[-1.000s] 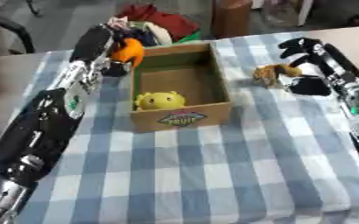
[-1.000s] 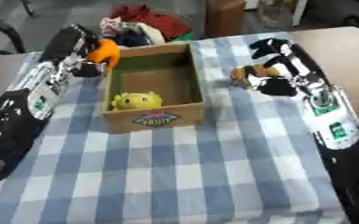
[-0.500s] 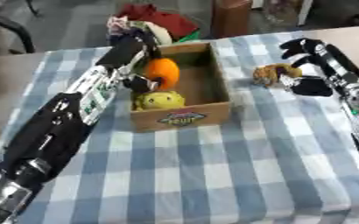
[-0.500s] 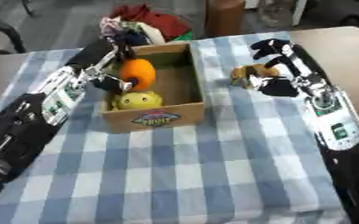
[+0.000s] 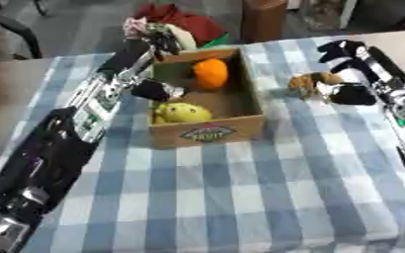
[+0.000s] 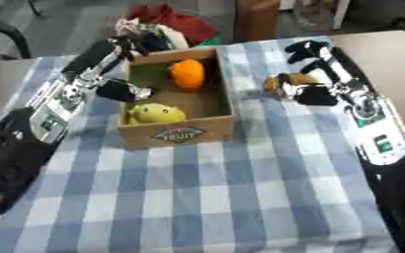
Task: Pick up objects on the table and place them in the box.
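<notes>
A cardboard box [image 5: 208,132] stands mid-table. Inside it a yellow toy [image 5: 182,112] lies at the near end and an orange toy [image 5: 210,73] at the far end. My left hand [image 5: 135,54] hovers over the box's far left wall, open, fingers pointing away and its thumb just inside the wall, apart from the orange toy. A small brown toy [image 6: 289,82] lies on the cloth to the right of the box. My right hand [image 6: 331,74] stands open beside it, fingers arched over the toy and thumb on its near side.
A blue-and-white checked cloth [image 5: 240,197] covers the table. Beyond the far edge lies a heap of red and white things [image 5: 171,22], with a brown upright object [image 5: 264,17] next to it. A bare tabletop [image 6: 387,49] shows at the far right.
My left hand carried the orange toy from outside the box's left wall into the box and let go of it. The orange toy now lies at the far end. The right hand has stayed put.
</notes>
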